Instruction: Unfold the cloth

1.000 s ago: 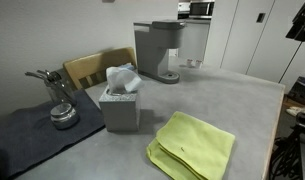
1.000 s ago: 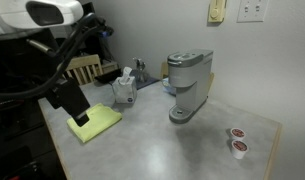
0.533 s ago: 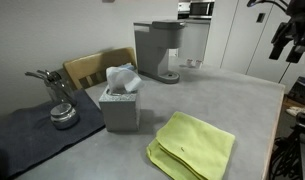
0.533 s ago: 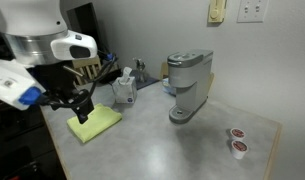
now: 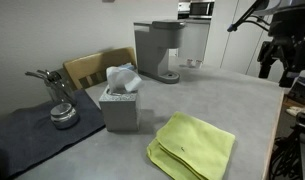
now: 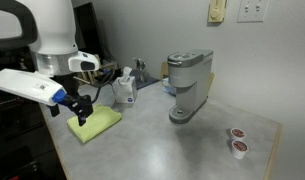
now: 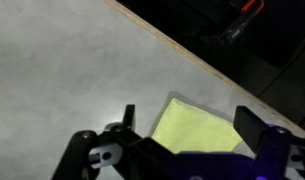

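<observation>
Finding 1, gripper. Your gripper (image 6: 80, 104) hangs above the near-left part of the table (image 6: 162, 150), empty. In the wrist view its two fingers (image 7: 100, 155) stand far apart, so the jaws are wide open and nothing is between them but air.

Finding 2, cloth. The yellow-green cloth (image 6: 97, 123) lies flat and folded on the table, at about 7 o'clock from the tissue box (image 6: 124, 93) and apart from it. In an exterior view its long axis runs roughly from 8 o'clock to 2 o'clock.

Finding 3, the governing relation. In that exterior view the cloth sits at about 4 o'clock from the gripper, close by and lower. In the wrist view the cloth (image 7: 204, 130) lies low in the frame, seen between the open jaws, with one corner pointing to about 11 o'clock. The gripper is not touching it.

Finding 4, folded edges. In an exterior view the stacked layers of the cloth (image 5: 192, 145) show along its 7 o'clock edge. Which layer is uppermost cannot be told from the wrist view.

Judgement: the unfolding is not yet begun. Your coming move likely calls for a descent onto a free top edge, taking one layer only. Pinching the whole stack would drag the cloth rather than open it.
</observation>
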You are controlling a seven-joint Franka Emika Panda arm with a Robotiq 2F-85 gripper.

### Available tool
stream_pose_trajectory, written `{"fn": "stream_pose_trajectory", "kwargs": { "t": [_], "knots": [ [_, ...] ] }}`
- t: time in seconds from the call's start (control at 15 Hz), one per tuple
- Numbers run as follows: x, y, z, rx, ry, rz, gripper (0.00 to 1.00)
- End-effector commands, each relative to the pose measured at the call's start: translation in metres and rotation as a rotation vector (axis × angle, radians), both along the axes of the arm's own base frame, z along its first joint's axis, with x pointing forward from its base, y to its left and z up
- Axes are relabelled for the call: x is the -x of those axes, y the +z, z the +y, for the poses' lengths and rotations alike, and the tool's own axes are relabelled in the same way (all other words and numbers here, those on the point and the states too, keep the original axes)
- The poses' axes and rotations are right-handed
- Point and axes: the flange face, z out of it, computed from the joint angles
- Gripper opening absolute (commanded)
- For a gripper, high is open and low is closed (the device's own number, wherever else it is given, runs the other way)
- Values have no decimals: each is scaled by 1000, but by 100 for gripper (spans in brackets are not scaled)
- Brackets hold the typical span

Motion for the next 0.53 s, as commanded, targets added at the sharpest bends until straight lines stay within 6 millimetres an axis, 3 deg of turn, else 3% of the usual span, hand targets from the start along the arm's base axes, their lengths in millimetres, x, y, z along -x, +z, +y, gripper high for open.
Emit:
{"fn": "stream_pose_trajectory", "kwargs": {
  "t": [0.0,0.2,0.47],
  "knots": [
    [-1,-2,2,4,4,4,100],
    [-1,-4,-4,2,-23,3,100],
    [-8,-22,28,-21,32,35,100]
  ]
}}
